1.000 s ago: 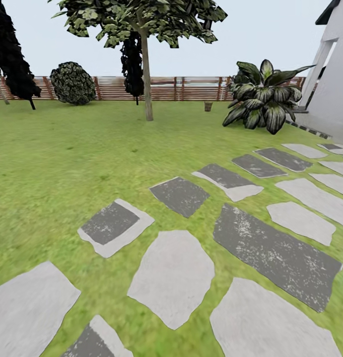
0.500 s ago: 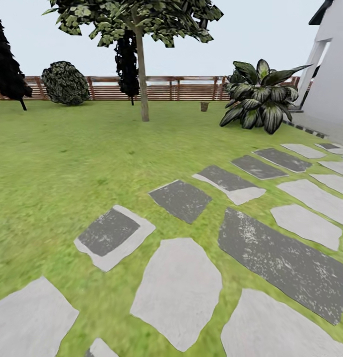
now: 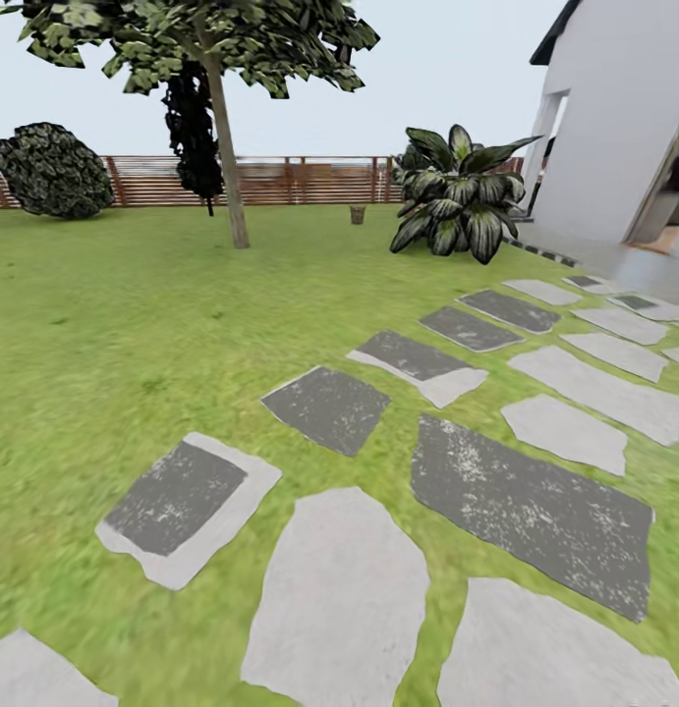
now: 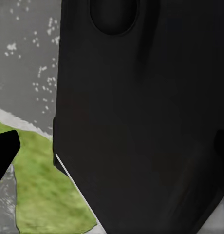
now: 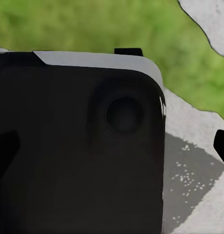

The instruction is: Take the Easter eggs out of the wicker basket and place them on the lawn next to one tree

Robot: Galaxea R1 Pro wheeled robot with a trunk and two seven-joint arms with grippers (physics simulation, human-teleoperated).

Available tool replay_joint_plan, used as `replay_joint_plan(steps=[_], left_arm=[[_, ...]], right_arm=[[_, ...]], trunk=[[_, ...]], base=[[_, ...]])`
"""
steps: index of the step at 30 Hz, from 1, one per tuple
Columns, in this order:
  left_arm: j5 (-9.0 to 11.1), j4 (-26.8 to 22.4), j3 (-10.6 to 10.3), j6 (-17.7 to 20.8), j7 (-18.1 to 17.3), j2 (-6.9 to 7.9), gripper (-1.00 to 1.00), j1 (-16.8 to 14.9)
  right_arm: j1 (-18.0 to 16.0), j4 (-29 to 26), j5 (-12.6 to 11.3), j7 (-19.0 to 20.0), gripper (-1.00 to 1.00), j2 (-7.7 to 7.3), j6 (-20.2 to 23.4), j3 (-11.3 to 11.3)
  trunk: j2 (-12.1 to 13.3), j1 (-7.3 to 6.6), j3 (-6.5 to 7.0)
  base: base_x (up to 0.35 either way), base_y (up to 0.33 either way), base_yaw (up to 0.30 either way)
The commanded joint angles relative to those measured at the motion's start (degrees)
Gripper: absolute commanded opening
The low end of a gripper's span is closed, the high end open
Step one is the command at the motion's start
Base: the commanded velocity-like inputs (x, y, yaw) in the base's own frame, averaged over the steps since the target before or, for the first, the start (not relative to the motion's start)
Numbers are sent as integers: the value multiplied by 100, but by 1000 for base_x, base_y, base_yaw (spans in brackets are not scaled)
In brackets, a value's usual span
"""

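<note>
Far across the lawn (image 3: 123,314), the small brown wicker basket (image 3: 357,213) stands near the slatted fence. It is too distant for the Easter eggs to be made out. Left of the basket grows a tree (image 3: 228,177) with a straight pale trunk and a leafy crown. In the left wrist view my left gripper (image 4: 112,153) has dark fingertips (image 4: 4,155) wide apart, over a black part of the robot. My right gripper (image 5: 112,148) looks the same in the right wrist view, fingertips (image 5: 222,146) spread and holding nothing. Grass and stone lie beneath both.
Grey and dark stepping stones (image 3: 531,511) cross the grass from near me toward the right. A big broad-leaved plant (image 3: 457,196) stands right of the basket, before a white house wall (image 3: 614,118). A round bush (image 3: 52,169) and a dark cypress (image 3: 192,123) line the fence (image 3: 300,182).
The whole picture has slid left, so the camera has turned right: more of the house shows and the dark tree at far left has left the view. Nothing in the garden itself moved.
</note>
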Motion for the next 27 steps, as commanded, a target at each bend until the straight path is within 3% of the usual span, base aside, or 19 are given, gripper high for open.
replay_joint_plan(steps=[1, 7, 27], left_arm=[[4, 0, 29, -8, -1, -2, 100, -1], [4, 3, 29, 0, -1, -2, 100, -1], [4, 8, 29, 1, 4, -2, 100, -1]], right_arm=[[-5, 7, -1, 2, 100, 1, -22, -5], [-5, 3, 12, -2, 100, -1, -22, 0], [-12, -73, 82, -24, 100, -31, 15, 74]], trunk=[[-2, 2, -5], [-2, 2, -5], [-2, 2, -5]], base=[[272, 186, -286], [285, 169, -181], [297, 143, -5]])
